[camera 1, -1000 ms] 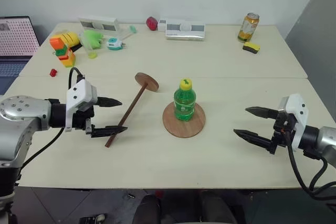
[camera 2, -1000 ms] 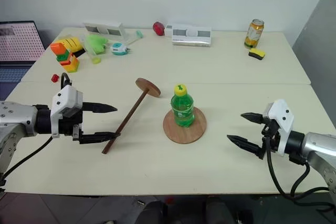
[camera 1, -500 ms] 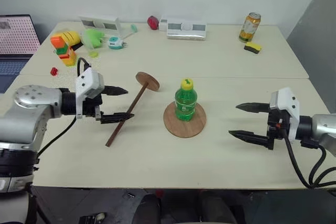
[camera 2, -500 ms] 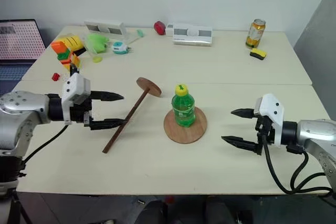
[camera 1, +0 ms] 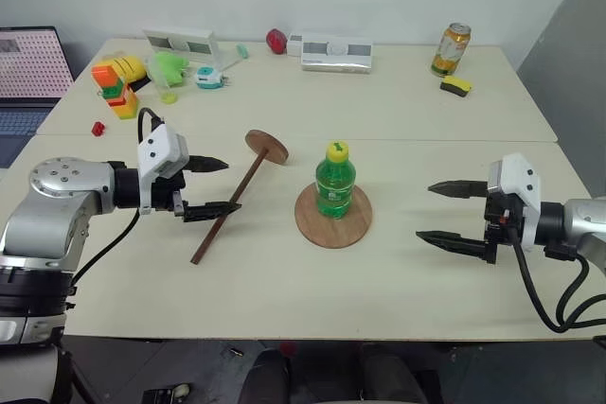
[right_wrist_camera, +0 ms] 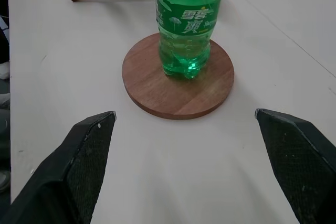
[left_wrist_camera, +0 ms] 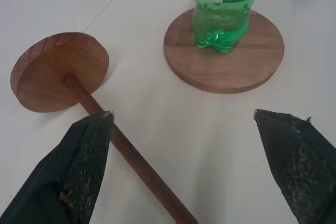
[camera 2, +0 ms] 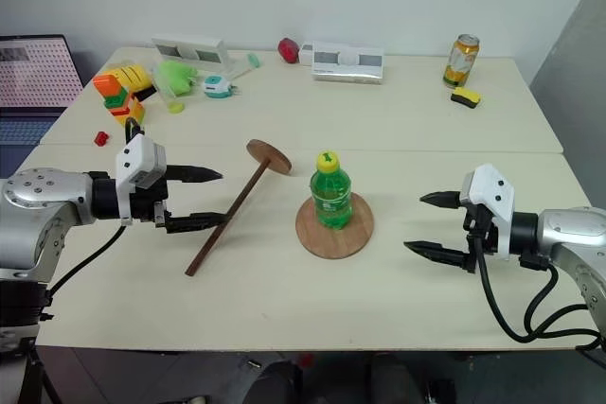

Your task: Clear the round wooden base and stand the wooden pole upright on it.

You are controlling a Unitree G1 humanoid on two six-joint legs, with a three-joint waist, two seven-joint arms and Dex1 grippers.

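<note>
The round wooden base [camera 1: 352, 225] lies flat mid-table with a green plastic bottle [camera 1: 333, 181] standing upright on its centre. Left of it the wooden pole [camera 1: 225, 213] lies on the table, its small disc end [camera 1: 266, 147] pointing away from me. My left gripper [camera 1: 230, 185] is open beside the pole's shaft; its near fingertip [left_wrist_camera: 100, 129] overlaps the shaft [left_wrist_camera: 134, 158] in the left wrist view, and contact cannot be told. Over bare table right of the base, my right gripper [camera 1: 425, 212] hangs open and empty, facing the bottle [right_wrist_camera: 189, 19].
Along the table's far side stand a soda can [camera 1: 449, 48], a yellow-black block [camera 1: 454, 85], a white box [camera 1: 331, 51], a red object [camera 1: 275, 41] and colourful toys [camera 1: 123, 82]. A laptop [camera 1: 28, 73] sits off the left edge.
My left gripper has moved forward along the table, closer to the pole's shaft. The right gripper has turned slightly; the bottle, base and pole stay where they were.
</note>
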